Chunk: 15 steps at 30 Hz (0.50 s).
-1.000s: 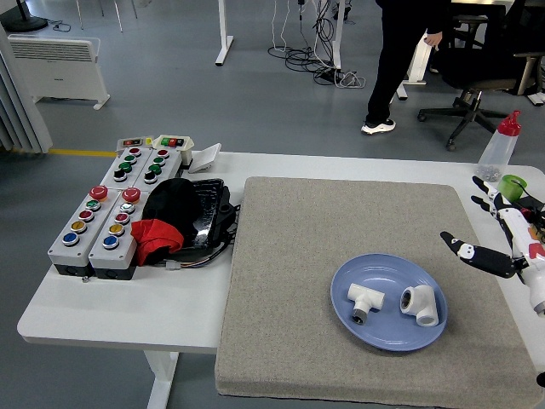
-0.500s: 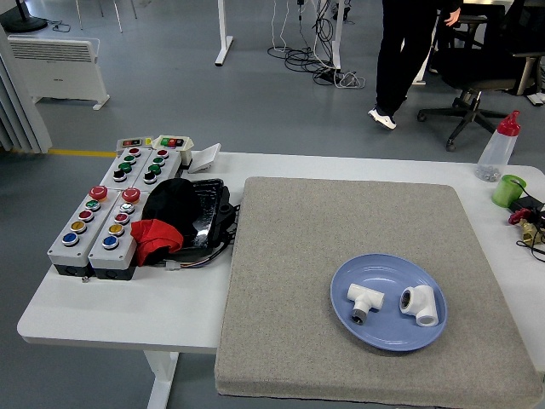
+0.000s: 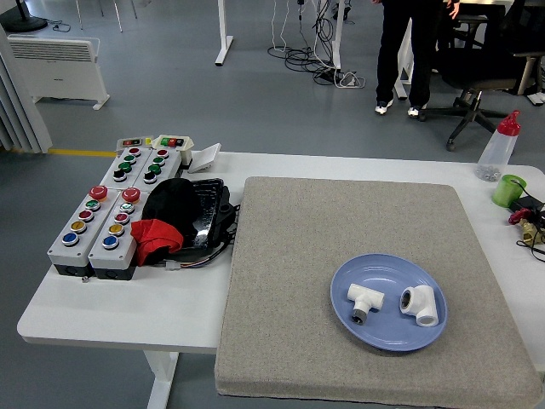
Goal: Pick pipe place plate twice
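Pipe fittings, a tee and an elbow, both lie on the blue plate at lower right; neither hand shows, so their state is unknowable, and nothing seems left to do but keep clear.

1. mat covers table centre-right.
2. plate on mat, near-right.
3. tee pipe in plate's left, elbow pipe in its right, apart.
4. button boxes far left w/ cloth bundle just right.
5. bottle, cup far right.
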Motion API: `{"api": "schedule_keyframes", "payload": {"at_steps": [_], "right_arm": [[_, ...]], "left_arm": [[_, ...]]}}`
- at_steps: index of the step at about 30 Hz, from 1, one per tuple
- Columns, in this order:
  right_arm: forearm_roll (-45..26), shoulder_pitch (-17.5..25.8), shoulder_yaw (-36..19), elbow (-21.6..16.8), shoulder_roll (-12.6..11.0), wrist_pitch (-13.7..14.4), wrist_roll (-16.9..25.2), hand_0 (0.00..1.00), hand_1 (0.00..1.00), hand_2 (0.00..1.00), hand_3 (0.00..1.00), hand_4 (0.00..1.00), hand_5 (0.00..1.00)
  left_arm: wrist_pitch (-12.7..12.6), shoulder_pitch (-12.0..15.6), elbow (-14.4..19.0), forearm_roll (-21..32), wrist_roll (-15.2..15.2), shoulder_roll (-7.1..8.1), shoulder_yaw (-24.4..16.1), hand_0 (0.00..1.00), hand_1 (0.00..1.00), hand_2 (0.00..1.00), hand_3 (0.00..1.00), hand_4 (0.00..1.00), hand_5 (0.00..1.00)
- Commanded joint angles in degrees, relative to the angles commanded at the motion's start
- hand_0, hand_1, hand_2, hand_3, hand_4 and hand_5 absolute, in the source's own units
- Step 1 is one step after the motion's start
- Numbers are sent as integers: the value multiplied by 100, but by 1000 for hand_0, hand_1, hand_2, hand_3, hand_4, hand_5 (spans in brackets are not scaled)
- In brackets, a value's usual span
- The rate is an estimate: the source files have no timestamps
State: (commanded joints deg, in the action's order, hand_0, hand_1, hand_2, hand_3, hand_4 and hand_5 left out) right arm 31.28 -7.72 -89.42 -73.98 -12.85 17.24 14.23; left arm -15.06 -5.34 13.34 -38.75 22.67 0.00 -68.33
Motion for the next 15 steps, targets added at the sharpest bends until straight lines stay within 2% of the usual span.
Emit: {"api": "schedule_keyframes", "payload": {"at_steps": [11,15], "right_arm": [[-46,116,24,-4,-3,-10,-42,784,749,827,782,507,590],[-74,128,23,-19,-8,-106,-130,784,749,827,782,507,590]], "left_arm": [[-3,79,6,-79,23,0,-50,631,604,635,703,629,998],[-3,87,6,-108,21,0,-71,631,604,635,703,629,998]]}}
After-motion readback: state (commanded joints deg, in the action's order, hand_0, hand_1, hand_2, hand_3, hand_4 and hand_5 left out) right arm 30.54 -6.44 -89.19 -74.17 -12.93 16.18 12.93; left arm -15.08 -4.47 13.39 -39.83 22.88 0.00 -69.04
